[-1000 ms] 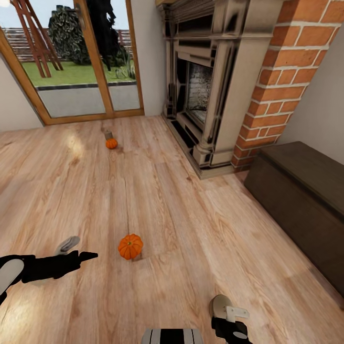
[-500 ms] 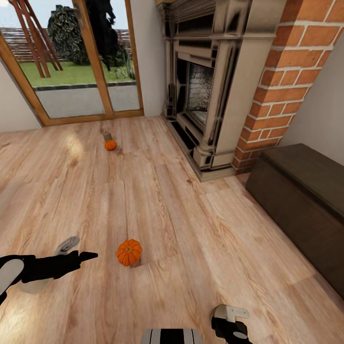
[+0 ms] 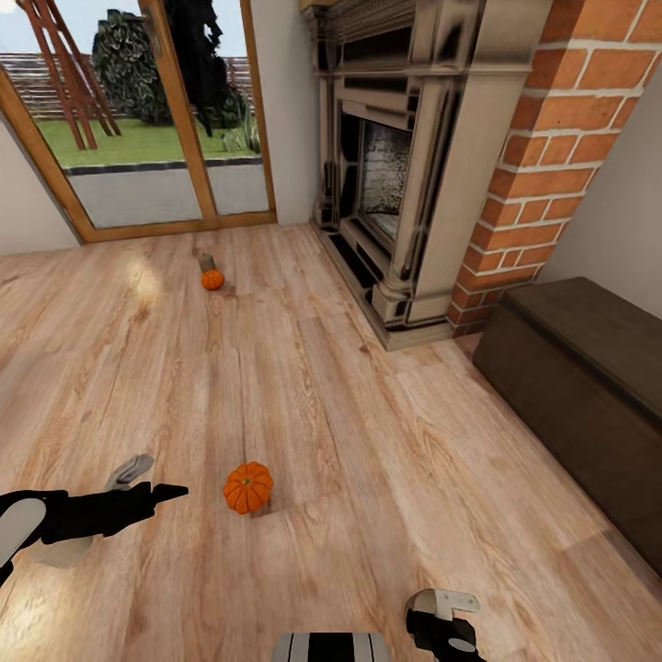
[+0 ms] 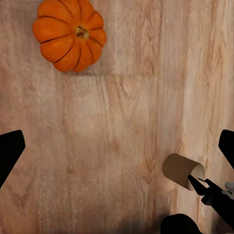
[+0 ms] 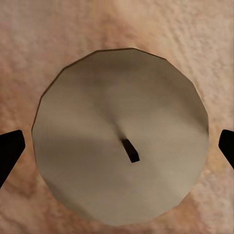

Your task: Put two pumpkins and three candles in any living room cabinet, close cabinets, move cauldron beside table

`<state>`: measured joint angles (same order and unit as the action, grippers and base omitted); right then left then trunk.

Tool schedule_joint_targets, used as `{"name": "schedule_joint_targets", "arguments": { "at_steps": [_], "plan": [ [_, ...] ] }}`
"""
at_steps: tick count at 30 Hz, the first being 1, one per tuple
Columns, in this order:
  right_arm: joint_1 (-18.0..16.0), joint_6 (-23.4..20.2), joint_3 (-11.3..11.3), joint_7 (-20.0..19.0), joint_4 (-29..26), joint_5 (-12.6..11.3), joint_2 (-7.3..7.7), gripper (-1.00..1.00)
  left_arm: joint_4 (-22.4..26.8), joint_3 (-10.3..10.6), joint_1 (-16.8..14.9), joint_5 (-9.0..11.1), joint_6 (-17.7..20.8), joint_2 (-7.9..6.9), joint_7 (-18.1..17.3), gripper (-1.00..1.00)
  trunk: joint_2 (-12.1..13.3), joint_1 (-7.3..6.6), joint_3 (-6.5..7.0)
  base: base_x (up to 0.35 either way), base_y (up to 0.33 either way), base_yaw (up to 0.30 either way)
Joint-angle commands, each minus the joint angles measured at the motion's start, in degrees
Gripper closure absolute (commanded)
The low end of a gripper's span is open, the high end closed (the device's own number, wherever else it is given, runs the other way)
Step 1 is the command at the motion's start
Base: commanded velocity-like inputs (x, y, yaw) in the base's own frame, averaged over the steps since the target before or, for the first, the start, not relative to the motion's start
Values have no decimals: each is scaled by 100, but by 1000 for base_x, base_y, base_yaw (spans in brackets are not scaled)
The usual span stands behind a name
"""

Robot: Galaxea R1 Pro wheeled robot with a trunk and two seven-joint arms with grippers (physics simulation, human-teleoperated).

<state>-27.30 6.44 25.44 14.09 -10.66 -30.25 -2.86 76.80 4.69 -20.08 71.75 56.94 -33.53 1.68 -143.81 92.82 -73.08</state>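
1. The left gripper (image 4: 117, 146) hangs over the wooden floor (image 3: 368, 460) with its dark fingers spread wide and nothing between them.
2. The right gripper (image 5: 117, 146) is spread too; its fingertips sit at either side of a candle (image 5: 121, 136) seen end-on from above, upright, wick up. Whether they touch it cannot be told.
3. The floor is pale planks, running to a glass door (image 3: 138, 119) with a garden behind it.
4. The near pumpkin (image 3: 248, 486) sits upright on the floor, stem up, just ahead of the left arm.
5. Near it the candle (image 4: 181, 170) at the right gripper stands upright on the planks.
6. The far pumpkin (image 3: 212, 279) stands near the door, touching a second candle (image 3: 208, 262).
7. A fireplace (image 3: 395, 175) with a brick column (image 3: 552, 138) lines the right wall; the dark cabinet (image 3: 588, 386), fronts shut, stands on the near side of it, well apart from the pumpkins.
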Motion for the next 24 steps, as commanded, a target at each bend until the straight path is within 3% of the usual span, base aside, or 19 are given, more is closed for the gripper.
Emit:
{"name": "schedule_joint_targets", "arguments": {
  "at_steps": [1,6,10,18,24],
  "plan": [
    [-3,26,49,24,2,-60,-1,-100,2,7,-4,23,10,-4,17,-100,-2,-1,-4,0,0,0],
    [-3,41,49,24,2,-30,-4,-100,3,6,-1,28,10,-4,16,-100,-2,-1,-4,0,0,0],
    [-3,66,49,24,2,12,-2,-100,9,6,-1,31,10,-4,16,-100,-7,9,-93,0,0,0],
    [-3,76,49,24,2,19,4,-100,10,6,0,32,10,-3,16,-100,-7,9,-93,0,0,0],
    [-3,78,49,24,2,19,5,-100,10,6,-3,32,10,1,16,-100,-15,25,-226,0,0,0]
  ]
}}
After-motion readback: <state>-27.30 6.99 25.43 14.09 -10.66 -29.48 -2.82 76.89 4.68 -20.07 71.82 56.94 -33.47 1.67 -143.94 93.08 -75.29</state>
